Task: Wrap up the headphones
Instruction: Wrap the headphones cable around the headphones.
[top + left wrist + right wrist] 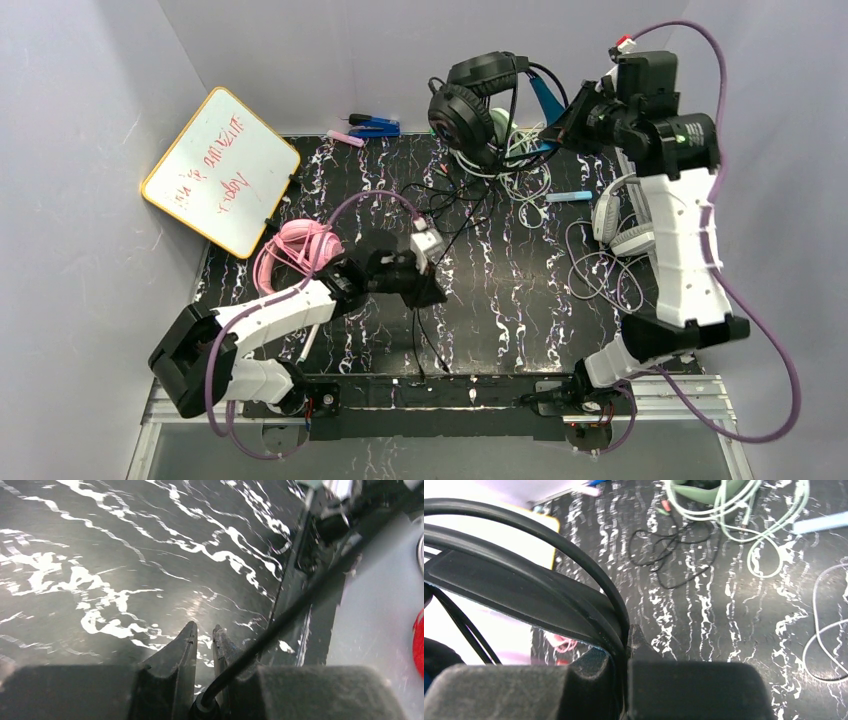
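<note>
1. Your right claw (629,635) is clamped on the headband of the black-and-blue headphones (480,100), held up over the tabletop's (520,300) far edge. Band runs left to right, cups stick out to the left.
2. Your left claw (205,632) pinches a black cord (300,605) mid-tabletop. Cord runs far to near.
3. Pink headphones (300,245) lie by the left edge, white-grey headphones (620,225) by the right.
</note>
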`<action>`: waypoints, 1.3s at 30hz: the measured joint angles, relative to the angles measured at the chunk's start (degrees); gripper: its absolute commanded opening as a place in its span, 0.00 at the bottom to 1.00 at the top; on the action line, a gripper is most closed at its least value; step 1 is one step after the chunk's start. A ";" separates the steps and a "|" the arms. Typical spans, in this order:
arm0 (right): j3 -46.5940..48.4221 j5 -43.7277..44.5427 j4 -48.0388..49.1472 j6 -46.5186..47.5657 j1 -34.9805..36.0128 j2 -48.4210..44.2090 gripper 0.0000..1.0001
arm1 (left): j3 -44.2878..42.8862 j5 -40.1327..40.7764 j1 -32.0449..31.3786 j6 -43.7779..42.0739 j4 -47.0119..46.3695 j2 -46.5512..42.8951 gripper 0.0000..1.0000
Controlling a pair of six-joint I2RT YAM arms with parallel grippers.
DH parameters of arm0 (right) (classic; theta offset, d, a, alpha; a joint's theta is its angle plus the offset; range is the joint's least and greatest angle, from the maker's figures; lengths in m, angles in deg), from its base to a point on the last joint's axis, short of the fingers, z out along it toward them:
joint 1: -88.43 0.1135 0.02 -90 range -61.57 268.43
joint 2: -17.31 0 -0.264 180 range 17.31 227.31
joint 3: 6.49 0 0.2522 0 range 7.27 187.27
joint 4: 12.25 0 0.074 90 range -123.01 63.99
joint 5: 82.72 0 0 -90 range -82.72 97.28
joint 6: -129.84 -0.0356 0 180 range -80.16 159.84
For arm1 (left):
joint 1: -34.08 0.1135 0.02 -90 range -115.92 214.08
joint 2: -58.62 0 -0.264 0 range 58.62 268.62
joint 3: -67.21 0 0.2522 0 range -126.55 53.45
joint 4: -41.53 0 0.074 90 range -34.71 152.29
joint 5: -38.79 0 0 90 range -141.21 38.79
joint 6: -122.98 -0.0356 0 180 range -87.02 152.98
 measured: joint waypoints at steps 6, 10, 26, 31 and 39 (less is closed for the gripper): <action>-9.42 -14.40 6.47 2.69 0.00 -10.56 0.01 | 1.57 -3.54 9.14 8.20 -9.64 0.15 0.05; -18.49 -25.11 13.27 3.23 0.20 -15.21 0.01 | 1.25 -7.19 12.74 11.69 -12.52 0.33 0.08; -42.21 -16.83 21.42 20.17 13.64 -18.95 0.01 | -23.98 -18.05 33.24 15.69 -1.79 13.20 0.11; -45.92 -1.66 21.86 21.40 19.15 -20.13 0.01 | -28.22 -19.82 33.77 16.04 4.26 16.22 0.12; -49.11 24.83 23.23 22.45 34.21 -17.14 0.01 | -33.55 -21.68 34.03 14.93 15.85 21.90 0.13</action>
